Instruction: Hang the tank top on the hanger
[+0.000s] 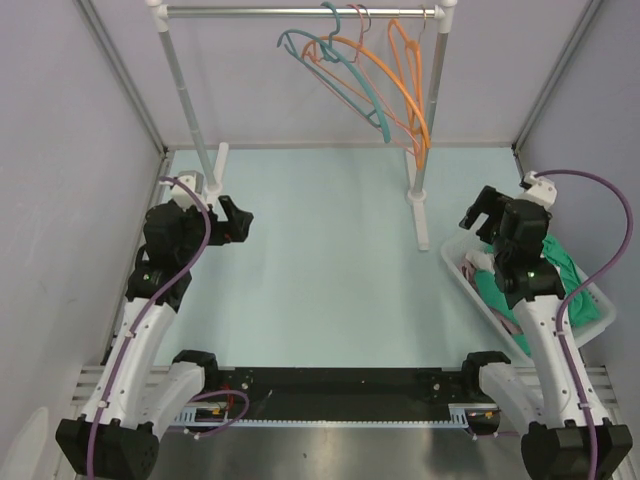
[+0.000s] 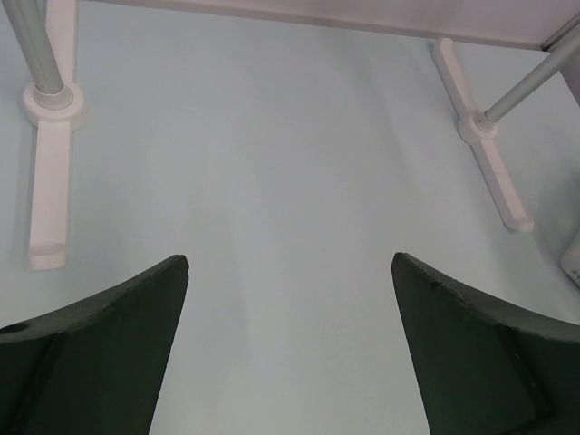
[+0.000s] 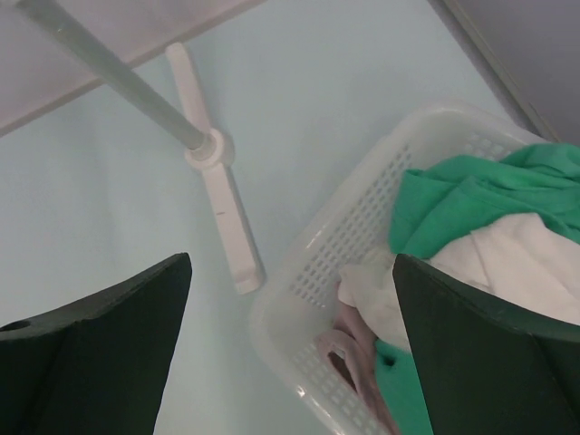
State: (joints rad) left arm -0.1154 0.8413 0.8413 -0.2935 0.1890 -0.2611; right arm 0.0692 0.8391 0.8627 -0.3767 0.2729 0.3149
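Right wrist view showed white tank top crumpled against green garment inside basket, overhead view showed pink hanger on far rail, left end effector spread over open tabletop, right end effector spread near basket's rim.

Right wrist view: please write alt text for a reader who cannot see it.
The open right gripper hovers over the rim of a white perforated basket holding a green garment and a white garment. Left of it, the foot of a clothes rack stands on the pale blue table.
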